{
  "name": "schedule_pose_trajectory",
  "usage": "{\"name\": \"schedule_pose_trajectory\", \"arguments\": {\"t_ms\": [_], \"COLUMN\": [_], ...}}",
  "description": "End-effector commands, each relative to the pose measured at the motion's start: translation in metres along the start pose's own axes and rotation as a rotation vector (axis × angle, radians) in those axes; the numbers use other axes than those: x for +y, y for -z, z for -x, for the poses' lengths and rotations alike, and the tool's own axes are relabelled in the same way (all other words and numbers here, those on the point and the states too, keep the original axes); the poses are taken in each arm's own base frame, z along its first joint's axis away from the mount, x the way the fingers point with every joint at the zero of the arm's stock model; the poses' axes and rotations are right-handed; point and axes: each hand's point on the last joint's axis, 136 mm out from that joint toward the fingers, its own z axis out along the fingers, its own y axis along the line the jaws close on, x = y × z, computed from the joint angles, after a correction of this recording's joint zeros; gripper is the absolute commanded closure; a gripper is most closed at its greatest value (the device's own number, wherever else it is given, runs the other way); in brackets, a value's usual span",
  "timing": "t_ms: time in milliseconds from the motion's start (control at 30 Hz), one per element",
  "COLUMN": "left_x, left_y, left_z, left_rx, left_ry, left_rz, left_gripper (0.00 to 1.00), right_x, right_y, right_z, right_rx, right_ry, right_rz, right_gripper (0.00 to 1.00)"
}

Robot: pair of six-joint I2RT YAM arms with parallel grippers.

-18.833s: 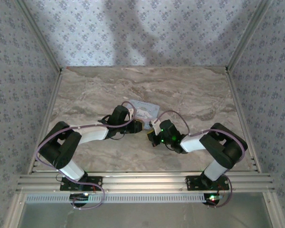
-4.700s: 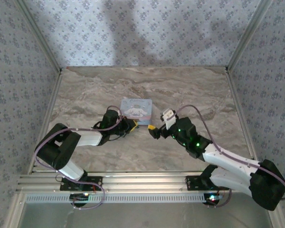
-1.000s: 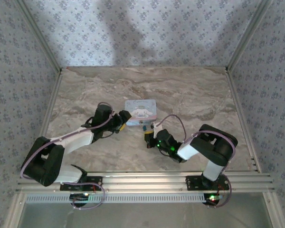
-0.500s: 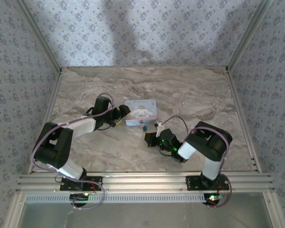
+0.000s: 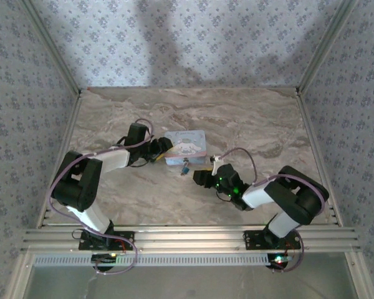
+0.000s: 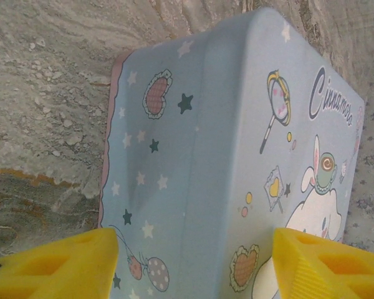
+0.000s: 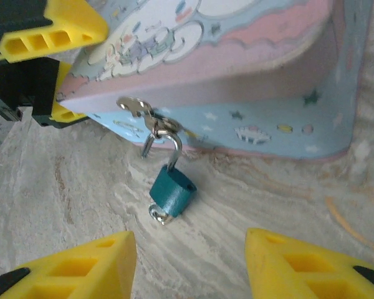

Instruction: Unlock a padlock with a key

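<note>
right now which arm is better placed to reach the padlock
Right. The right gripper is open and points straight at the padlock hooked to the tin, with the key a silver stub at its underside. The left gripper straddles the tin from the side.

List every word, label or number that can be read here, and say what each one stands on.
"Cinnamo...": dark script on the lid of the tin, in the left wrist view. The last letters run toward the lid's edge and are unclear.
Padlock: no readable marking shows on its teal body.
Top view: the print on the tin is too small to read.
</note>
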Motion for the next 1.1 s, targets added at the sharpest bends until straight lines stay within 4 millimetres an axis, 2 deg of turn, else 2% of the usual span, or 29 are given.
{"name": "schedule_pose_trajectory", "arguments": {"t_ms": [0,100,267,400,633,733,933,1067], "left_x": [0.037,0.042,0.050,0.051,0.045,0.045,0.045,0.044], "left_y": [-0.003,0.000,0.004,0.009,0.013,0.013,0.013,0.013], "left_z": [-0.025,-0.033,-0.047,-0.050,-0.047,-0.048,-0.050,-0.050], "left_rx": [0.061,0.069,0.080,0.077,0.063,0.064,0.066,0.066], "left_ry": [0.027,0.027,0.029,0.028,0.026,0.027,0.030,0.030], "left_rz": [0.104,0.116,0.137,0.143,0.139,0.138,0.140,0.141], "left_gripper": [0.37,0.37,0.38,0.38,0.37,0.38,0.38,0.38], "right_x": [0.017,0.023,0.018,0.011,0.006,0.010,0.023,0.021], "right_y": [-0.005,-0.011,-0.024,-0.030,-0.016,-0.012,-0.027,-0.038], "right_z": [0.005,0.018,0.040,0.052,0.033,0.025,0.017,0.017], "right_rx": [0.054,0.049,0.044,0.040,0.066,0.077,0.116,0.124], "right_ry": [0.053,0.045,0.058,0.049,0.045,0.049,0.056,0.043], "right_rz": [0.102,0.152,0.177,0.181,0.180,0.224,0.286,0.276], "right_gripper": [0.47,0.44,0.42,0.42,0.42,0.41,0.37,0.37]}}
